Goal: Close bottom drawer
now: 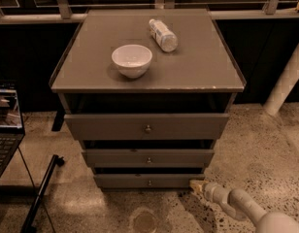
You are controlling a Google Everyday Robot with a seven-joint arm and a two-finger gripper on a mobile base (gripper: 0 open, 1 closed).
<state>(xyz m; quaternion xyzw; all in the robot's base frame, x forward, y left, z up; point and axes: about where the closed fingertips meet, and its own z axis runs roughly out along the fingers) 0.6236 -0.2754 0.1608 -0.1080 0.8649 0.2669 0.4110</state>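
Note:
The bottom drawer [140, 181] is the lowest of three grey-brown drawers in the cabinet, a low flat front panel with a small round knob [150, 182] at its centre. Its front sits about flush with the drawers above. My gripper [194, 185] is at the end of the white arm that enters from the lower right. Its tip lies low by the floor, at the right end of the bottom drawer's front panel, touching it or nearly so.
The middle drawer [148, 158] and the top drawer [146, 126] sit above. A white bowl [132, 60] and a lying plastic bottle [163, 34] rest on the cabinet top [198, 72]. A laptop [5, 125] on a stand is at the left. A white post [288, 81] stands at the right.

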